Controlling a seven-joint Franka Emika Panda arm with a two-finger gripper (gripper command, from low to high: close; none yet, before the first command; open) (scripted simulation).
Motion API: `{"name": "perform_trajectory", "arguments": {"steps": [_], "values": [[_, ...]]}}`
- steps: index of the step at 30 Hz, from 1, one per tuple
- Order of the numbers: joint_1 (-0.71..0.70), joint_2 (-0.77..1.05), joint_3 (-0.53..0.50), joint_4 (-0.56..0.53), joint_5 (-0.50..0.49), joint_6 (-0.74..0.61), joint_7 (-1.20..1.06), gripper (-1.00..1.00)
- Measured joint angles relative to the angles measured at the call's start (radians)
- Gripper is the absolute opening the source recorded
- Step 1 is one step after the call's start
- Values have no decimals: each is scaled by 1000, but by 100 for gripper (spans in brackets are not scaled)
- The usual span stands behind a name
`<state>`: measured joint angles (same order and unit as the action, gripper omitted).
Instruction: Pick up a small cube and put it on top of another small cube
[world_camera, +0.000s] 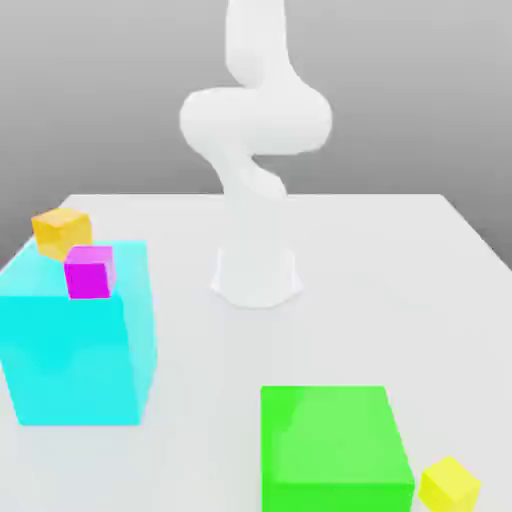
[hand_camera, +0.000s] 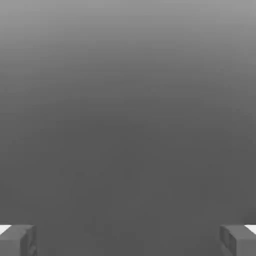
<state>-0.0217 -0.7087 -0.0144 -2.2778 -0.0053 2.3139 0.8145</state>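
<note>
Three small cubes lie in the exterior view. A magenta cube (world_camera: 89, 271) and an orange cube (world_camera: 61, 233) both rest on top of a large cyan block (world_camera: 80, 340) at the exterior view's left. A yellow cube (world_camera: 449, 485) sits on the table beside a large green block (world_camera: 335, 450) at the lower right. In the hand view my gripper (hand_camera: 128, 240) is open, its two grey fingertips (hand_camera: 17, 240) far apart with nothing between them, facing plain grey background.
The arm's white base (world_camera: 256, 275) stands at the middle of the white table (world_camera: 400, 280), its links rising above it. The cyan and green blocks are tall obstacles at the left and the front.
</note>
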Motion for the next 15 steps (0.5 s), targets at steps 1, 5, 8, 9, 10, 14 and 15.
{"name": "perform_trajectory", "arguments": {"steps": [1, 5, 8, 9, 10, 14, 15], "values": [[-9, 39, -6, 10, -2, 6, 6, 0], [-42, 187, -35, 46, -6, 29, 26, 0], [-65, 295, -59, 72, -5, 45, 38, 0], [-72, 331, -68, 81, -4, 51, 42, 0], [-79, 368, -77, 90, -3, 56, 44, 0], [-106, 512, -114, 125, 11, 79, 51, 0], [-114, 549, -123, 134, 17, 84, 52, 0]]}}
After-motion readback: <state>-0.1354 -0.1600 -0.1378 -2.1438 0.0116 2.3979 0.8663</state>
